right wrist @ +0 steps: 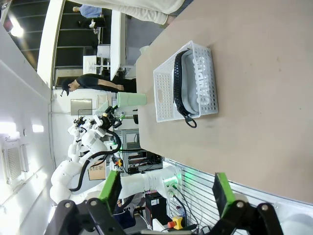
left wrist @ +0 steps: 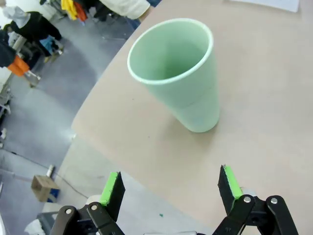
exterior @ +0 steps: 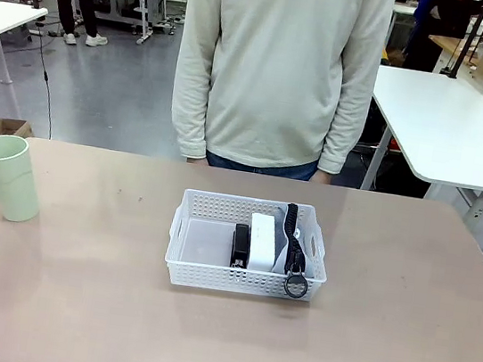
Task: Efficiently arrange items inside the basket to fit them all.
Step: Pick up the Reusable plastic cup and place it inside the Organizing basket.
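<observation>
cup (exterior: 6, 175) standing well apart from basket (exterior: 228, 278), basket holding stapler (exterior: 240, 246), device (exterior: 262, 241), pouch (exterior: 290, 242), left gripper (left wrist: 170, 182) gaping empty near cup, right gripper (right wrist: 166, 188) spreading wide, gripping nothing

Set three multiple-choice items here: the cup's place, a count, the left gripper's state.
1. Where is the cup relative to the basket? A inside it; B on the table to its left, apart; C on top of it.
2. How many items lie in the basket? A one; B two; C three.
3. The left gripper is: A open; B shut on the cup; C shut, empty.
Answers: 1 B, it stands alone near the table's left edge. 2 C, stapler, white device and pouch lie side by side. 3 A, its fingers stand wide apart, short of the cup.
</observation>
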